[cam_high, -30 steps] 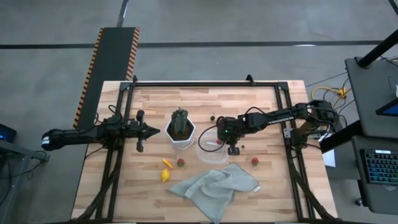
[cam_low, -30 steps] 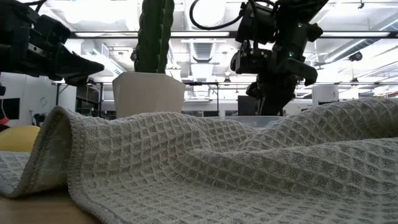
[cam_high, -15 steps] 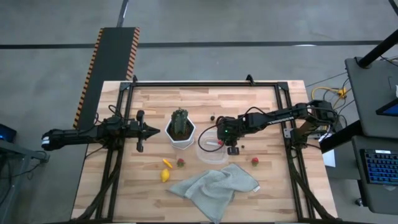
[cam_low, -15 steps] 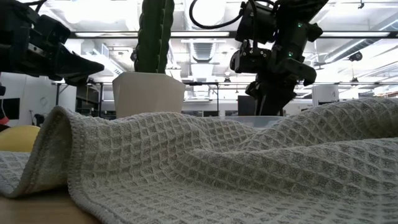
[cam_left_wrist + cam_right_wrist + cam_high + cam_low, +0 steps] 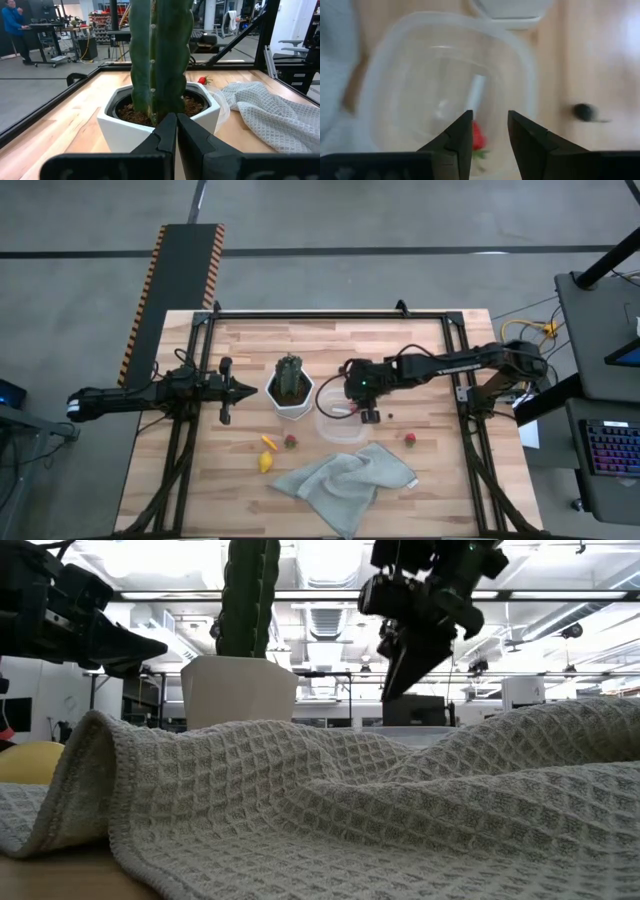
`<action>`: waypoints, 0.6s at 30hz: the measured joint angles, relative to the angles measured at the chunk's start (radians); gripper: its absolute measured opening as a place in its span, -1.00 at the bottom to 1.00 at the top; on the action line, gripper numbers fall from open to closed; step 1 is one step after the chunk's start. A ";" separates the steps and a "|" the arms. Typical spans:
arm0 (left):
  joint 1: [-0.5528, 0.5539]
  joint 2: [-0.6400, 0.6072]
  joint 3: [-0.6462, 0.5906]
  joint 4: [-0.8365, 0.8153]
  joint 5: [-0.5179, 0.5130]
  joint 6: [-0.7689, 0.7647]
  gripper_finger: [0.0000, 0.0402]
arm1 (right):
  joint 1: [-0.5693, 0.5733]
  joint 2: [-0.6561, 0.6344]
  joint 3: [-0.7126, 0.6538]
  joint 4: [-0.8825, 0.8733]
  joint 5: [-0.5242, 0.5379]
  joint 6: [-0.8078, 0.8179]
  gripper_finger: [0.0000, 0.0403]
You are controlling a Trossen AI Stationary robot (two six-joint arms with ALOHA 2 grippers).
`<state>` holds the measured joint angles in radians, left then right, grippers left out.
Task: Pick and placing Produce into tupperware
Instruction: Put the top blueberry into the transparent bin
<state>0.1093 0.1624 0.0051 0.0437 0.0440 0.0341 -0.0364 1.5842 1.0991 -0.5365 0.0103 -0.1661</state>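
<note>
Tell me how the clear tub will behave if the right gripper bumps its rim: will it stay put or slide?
The tupperware looks thin-walled and holds only one strawberry and a small white stick, so it is probably light and likely to slide on the smooth wooden table. It is low and wide, so tipping seems unlikely. The right gripper hangs open above it; the white pot alongside might stop a slide that way.

We see a worktop (image 5: pixel 420 345) of pale wood with visible grain and a matt finish, framed by dark metal rails (image 5: pixel 330 313). The tupperware (image 5: pixel 450 85) is clear, smooth plastic with a soft gloss. The towel (image 5: pixel 330 810) is grey cloth in a rough waffle weave. The plant pot (image 5: pixel 120 125) looks smooth, white and faintly glossy. The right end effector (image 5: pixel 489 131) has matt black fingers (image 5: pixel 527 145).
</note>
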 joint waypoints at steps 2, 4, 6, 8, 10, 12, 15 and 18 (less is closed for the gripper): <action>0.000 0.001 0.000 0.002 0.000 0.000 -1.00 | -0.010 -0.005 0.013 -0.035 0.068 -0.018 -0.44; 0.000 0.000 0.000 -0.001 0.000 0.000 -1.00 | -0.028 -0.007 0.024 -0.064 0.125 -0.019 -0.45; 0.000 0.001 0.000 0.001 0.000 0.000 -1.00 | -0.052 -0.009 0.025 -0.090 0.147 -0.018 -0.46; 0.000 0.001 0.000 0.000 0.000 0.000 -1.00 | -0.078 -0.011 0.008 -0.091 0.148 -0.018 -0.46; 0.000 0.001 0.000 0.001 0.000 0.000 -1.00 | -0.106 -0.012 -0.020 -0.093 0.148 -0.018 -0.45; 0.000 0.001 0.000 0.000 0.000 0.000 -1.00 | -0.135 -0.012 -0.045 -0.096 0.148 -0.018 -0.44; 0.000 0.001 0.000 0.000 0.000 0.000 -1.00 | -0.174 -0.012 -0.076 -0.092 0.148 -0.025 -0.43; 0.000 0.001 0.000 0.000 0.000 0.000 -1.00 | -0.210 -0.012 -0.101 -0.084 0.117 -0.037 -0.44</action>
<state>0.1090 0.1631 0.0051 0.0441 0.0437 0.0341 -0.2463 1.5719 0.9982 -0.6203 0.1272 -0.2034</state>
